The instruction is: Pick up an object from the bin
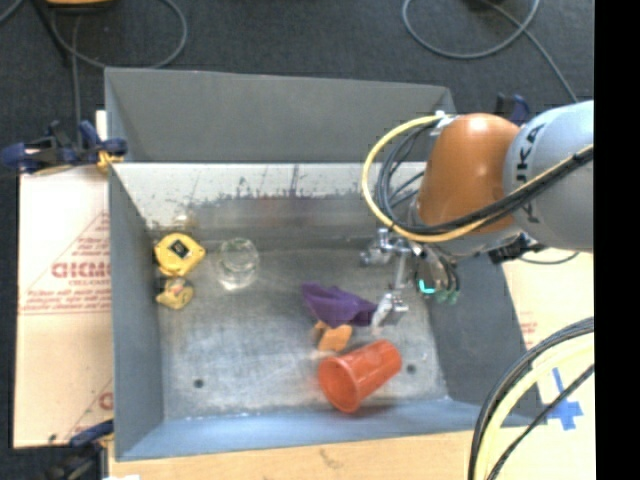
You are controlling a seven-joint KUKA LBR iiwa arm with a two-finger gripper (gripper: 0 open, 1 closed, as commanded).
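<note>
One purple piece, thin and folded with a pointed tip, lies right of the middle of the bin, and the end effector hangs just beside its right end. Whether the end effector is open or closed, I cannot tell from where I stand, nor whether it touches the piece. I'd guess the purple piece is light and a bit floppy, so its thin edges would likely buckle. The raised fold along its middle looks the surest place to take hold.

A small orange bit sits touching its lower edge. Just below that, a red cup lies on its side, mouth toward the near wall. The cup looks stiff and light, and I'd expect it to roll if nudged.

The bin has a bare grey metal floor that looks smooth, so loose things would probably slide. The right wall is close to the arm, so room is tight there. Well apart on the left are a clear cup, a yellow tape measure and a small yellow toy.
</note>
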